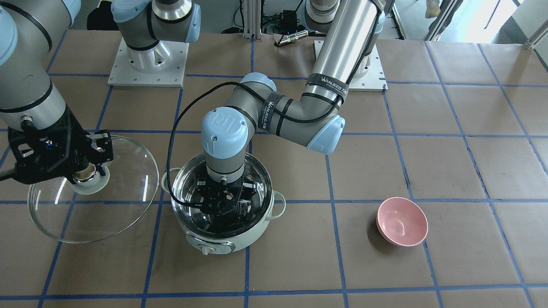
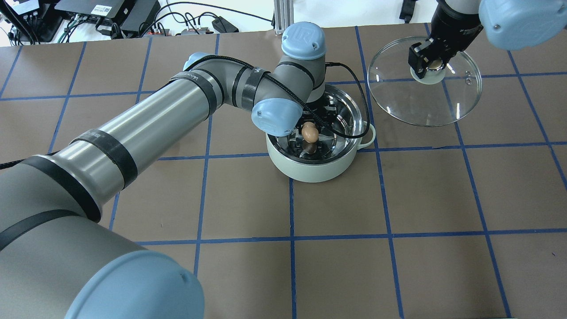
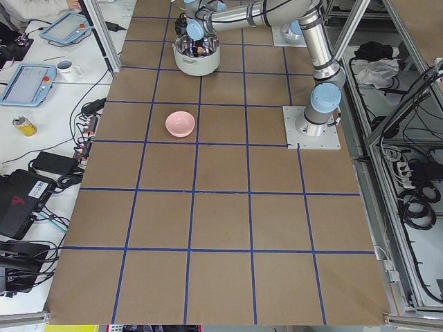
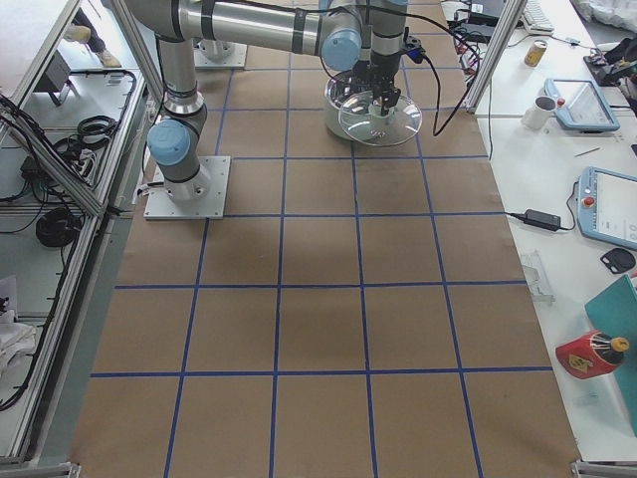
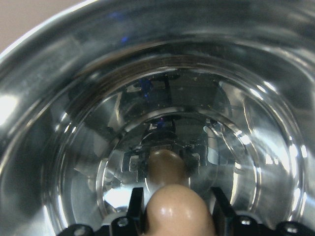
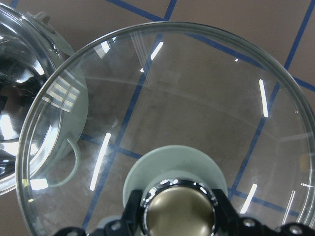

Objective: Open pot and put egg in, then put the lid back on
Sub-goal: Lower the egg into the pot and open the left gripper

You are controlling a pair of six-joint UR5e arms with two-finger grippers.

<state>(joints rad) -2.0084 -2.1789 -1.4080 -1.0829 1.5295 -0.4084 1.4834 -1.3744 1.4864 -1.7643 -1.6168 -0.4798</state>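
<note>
Pot's (image 2: 310, 170) left, on the robot's own left side, had 1 pink bowl (image 1: 402, 221) upright on the brown paper table (image 2: 248, 274), well apart from everything else. Left arm (image 2: 155, 115) extended in from that side, wrist bent down over the pot. Pot itself sat near mid-table on a blue tape line (image 2: 385, 195), uncovered, shiny steel inside showing, 2 loop handles (image 1: 279, 204) out at the sides, control knob (image 1: 206, 249) facing the operators' side. Left gripper (image 5: 179, 209) was down inside the pot, its 2 fingers (image 5: 137, 204) clamped on the egg (image 2: 309, 131). Egg was inside the pot's rim, tan, its darker reflection right under it on the steel; could not tell if it touched the bottom. Next over to the right, just beside the pot, was the lid (image 2: 425, 104), clear glass, held level, off the pot. Right gripper (image 6: 178, 219) gripped the lid by its beige knob (image 6: 177, 209), 1 finger on each side, pale green base (image 6: 147, 169) below. Right wrist view showed 1 pot handle through the glass edge. The lid's rim was well clear of the table.
</note>
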